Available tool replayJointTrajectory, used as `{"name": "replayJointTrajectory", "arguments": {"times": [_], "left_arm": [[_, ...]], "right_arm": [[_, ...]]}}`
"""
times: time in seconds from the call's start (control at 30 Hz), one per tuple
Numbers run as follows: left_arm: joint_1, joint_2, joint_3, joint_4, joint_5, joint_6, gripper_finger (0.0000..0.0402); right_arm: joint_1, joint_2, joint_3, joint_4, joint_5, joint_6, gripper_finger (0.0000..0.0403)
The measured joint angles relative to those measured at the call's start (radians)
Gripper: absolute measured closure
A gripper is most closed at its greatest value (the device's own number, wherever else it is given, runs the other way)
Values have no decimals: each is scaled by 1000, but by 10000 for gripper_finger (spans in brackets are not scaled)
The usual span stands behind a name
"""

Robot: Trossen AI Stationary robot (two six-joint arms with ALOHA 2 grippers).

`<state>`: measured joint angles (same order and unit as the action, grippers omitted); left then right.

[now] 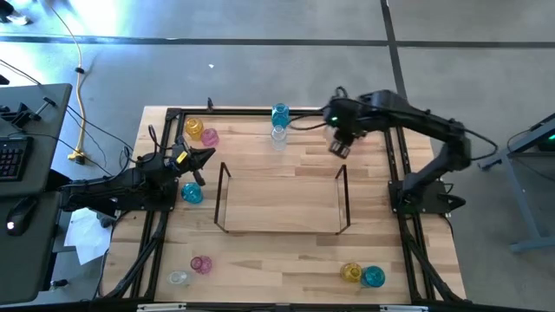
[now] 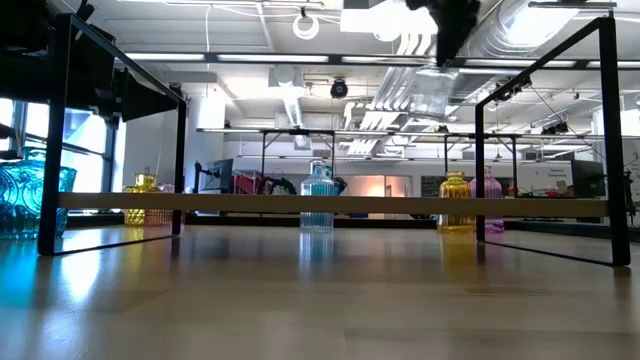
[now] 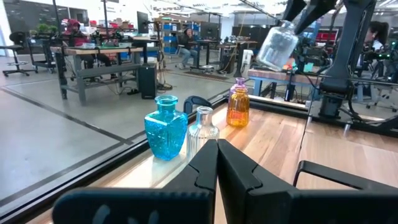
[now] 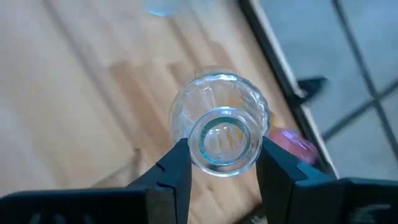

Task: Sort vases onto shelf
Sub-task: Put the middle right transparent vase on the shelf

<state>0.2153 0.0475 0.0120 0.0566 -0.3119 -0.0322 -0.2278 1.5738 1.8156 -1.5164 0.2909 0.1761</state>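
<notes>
My right gripper [image 1: 338, 144] hangs over the far right part of the table, just beyond the shelf's [image 1: 282, 201] right wire end frame, shut on a clear vase [image 4: 221, 127]. My left gripper [image 3: 217, 152], shut and holding nothing, waits at the table's left side beside a teal vase [image 1: 192, 192]. The other vases stand on their bases on the table. A yellow one [image 1: 192, 127] and a pink one [image 1: 209, 137] are at the far left. A teal [image 1: 279, 113] and a clear one [image 1: 278, 134] stand at the far middle. My right gripper pinches the clear vase at its narrow neck, just under the round mouth [image 4: 225, 142], one finger [image 4: 180, 165] on each side. The fingers come from above, pointing down. The vase hangs below them, lifted clear of the table [image 2: 435, 95], slightly tilted in the left wrist view [image 3: 278, 45].
More vases stand near the table's near edge: pink [image 1: 200, 264] and clear [image 1: 179, 277] at the left, yellow [image 1: 350, 272] and teal [image 1: 373, 276] at the right. A black metal frame [image 1: 260, 111] borders the table. Nothing stands on the shelf's wooden top.
</notes>
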Motion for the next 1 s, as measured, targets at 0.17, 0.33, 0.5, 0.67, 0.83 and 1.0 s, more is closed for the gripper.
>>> {"name": "replayJointTrajectory", "arguments": {"times": [0.17,0.33,0.5,0.67,0.83,1.0], "left_arm": [[0,0,0,0,0,0,401],[0,0,0,0,0,14,401],[0,0,0,0,-11,37,401],[0,0,0,0,-12,37,401],[0,0,0,0,-13,37,401],[0,0,0,0,-13,33,401]], "right_arm": [[103,114,68,-25,-96,2,290],[208,148,22,-20,-150,82,290],[288,150,-88,28,-186,156,290],[333,150,-185,197,-288,153,290],[338,150,-249,259,-318,128,290],[323,150,-277,268,-319,103,291]]}}
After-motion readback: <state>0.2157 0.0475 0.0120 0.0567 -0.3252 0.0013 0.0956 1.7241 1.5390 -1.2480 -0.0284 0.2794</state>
